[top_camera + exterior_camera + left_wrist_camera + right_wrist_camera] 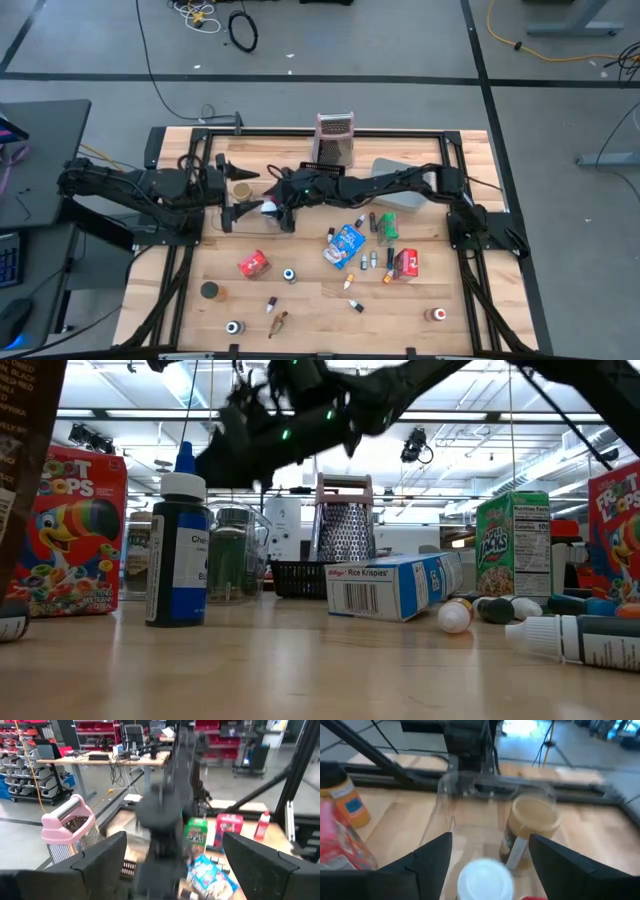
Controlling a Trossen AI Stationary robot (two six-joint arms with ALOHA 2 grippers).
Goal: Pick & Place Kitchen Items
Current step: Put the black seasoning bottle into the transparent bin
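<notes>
The right tool [272, 212], fingers spread above a white-lidded jar [485, 879] in the clear tub [245, 214], should close on the jar; the left tool [222, 184] waits beside the tub, spread.

A wooden table [310, 300] is carrying scattered cereal packets [346, 243], small bottles [349, 282] and jars [210, 291], with a box grater [334, 139] standing at its far edge.

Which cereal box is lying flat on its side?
The blue Rice Krispies box lies flat; the Froot Loops box and green Apple Jacks box stand upright.
</notes>
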